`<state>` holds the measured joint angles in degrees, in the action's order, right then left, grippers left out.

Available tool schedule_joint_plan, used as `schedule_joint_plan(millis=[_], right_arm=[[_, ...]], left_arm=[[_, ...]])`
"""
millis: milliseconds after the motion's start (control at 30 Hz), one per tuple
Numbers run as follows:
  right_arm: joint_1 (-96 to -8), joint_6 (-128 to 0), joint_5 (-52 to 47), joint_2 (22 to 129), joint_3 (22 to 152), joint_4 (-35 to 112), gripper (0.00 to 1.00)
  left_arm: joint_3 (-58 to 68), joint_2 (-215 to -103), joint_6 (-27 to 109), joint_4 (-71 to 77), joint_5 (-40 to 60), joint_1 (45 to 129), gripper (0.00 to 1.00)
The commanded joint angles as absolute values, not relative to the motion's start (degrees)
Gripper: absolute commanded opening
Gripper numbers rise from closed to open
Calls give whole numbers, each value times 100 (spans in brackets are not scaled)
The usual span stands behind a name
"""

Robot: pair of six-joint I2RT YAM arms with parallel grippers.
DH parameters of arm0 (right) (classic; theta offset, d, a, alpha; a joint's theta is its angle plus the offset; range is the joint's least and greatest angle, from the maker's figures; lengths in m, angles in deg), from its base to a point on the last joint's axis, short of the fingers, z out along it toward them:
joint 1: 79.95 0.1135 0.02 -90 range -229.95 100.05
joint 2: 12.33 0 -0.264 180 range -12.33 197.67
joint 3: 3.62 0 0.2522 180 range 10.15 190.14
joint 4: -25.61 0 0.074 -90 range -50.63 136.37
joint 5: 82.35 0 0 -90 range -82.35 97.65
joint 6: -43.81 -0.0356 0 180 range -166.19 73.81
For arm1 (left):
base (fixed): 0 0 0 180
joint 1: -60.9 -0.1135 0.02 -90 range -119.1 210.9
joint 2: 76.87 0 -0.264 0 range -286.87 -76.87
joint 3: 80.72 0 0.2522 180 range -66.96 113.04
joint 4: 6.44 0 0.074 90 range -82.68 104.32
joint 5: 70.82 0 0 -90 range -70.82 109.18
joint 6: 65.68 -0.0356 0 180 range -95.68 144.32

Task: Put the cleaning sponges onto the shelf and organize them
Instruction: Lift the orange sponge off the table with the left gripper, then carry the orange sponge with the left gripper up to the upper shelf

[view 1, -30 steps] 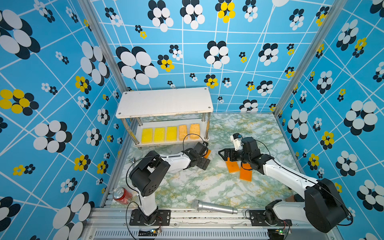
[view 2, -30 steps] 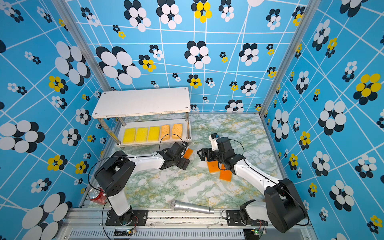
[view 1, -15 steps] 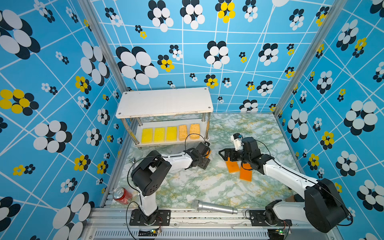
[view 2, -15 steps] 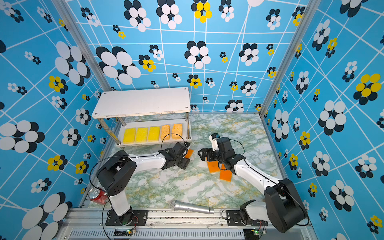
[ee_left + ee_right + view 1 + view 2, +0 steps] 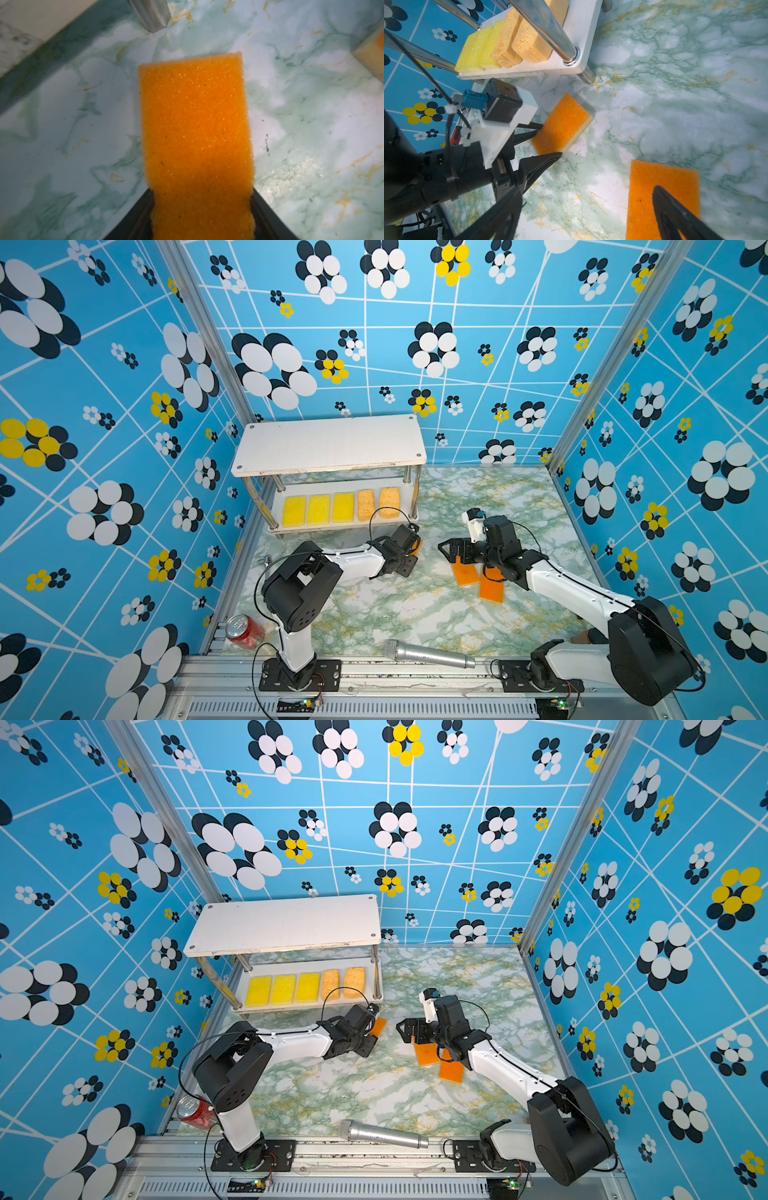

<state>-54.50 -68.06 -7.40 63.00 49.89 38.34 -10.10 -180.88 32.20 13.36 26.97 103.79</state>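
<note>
The shelf (image 5: pixel 332 443) stands at the back left. Its lower board carries three yellow sponges (image 5: pixel 318 509) and two tan sponges (image 5: pixel 390 502) in a row. My left gripper (image 5: pixel 411 551) sits low in front of the shelf's right leg, shut on an orange sponge (image 5: pixel 195 124) that lies flat on the table; its fingers (image 5: pixel 135 218) press both long sides. Two more orange sponges (image 5: pixel 465 572) (image 5: pixel 491 587) lie mid-table. My right gripper (image 5: pixel 588 189) hovers open over the nearer one (image 5: pixel 654 187), touching nothing.
A red can (image 5: pixel 243 630) lies at the front left corner, and a silver microphone (image 5: pixel 428 653) lies along the front edge. The shelf's chrome leg (image 5: pixel 151 14) stands just beyond the gripped sponge. Blue patterned walls close in three sides.
My left gripper's jaws have closed in on the orange sponge. Both arms have stayed nearly where they were.
</note>
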Motion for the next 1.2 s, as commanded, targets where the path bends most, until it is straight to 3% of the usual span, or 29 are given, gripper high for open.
schedule_joint_plan(millis=[0, 567, 1167], right_arm=[[-5501, -6856, -669, 6290, 4890, 3722, 99], [-5517, -6886, -609, 6334, 4820, 3656, 99], [-5541, -6904, -707, 6606, 4894, 3595, 99]], left_arm=[[-1075, -17899, 3249, 1735, 2735, 10412, 61], [-703, -16800, 3199, 2397, 2282, 10412, 56], [437, -14823, 2759, 2818, 2012, 10408, 55]])
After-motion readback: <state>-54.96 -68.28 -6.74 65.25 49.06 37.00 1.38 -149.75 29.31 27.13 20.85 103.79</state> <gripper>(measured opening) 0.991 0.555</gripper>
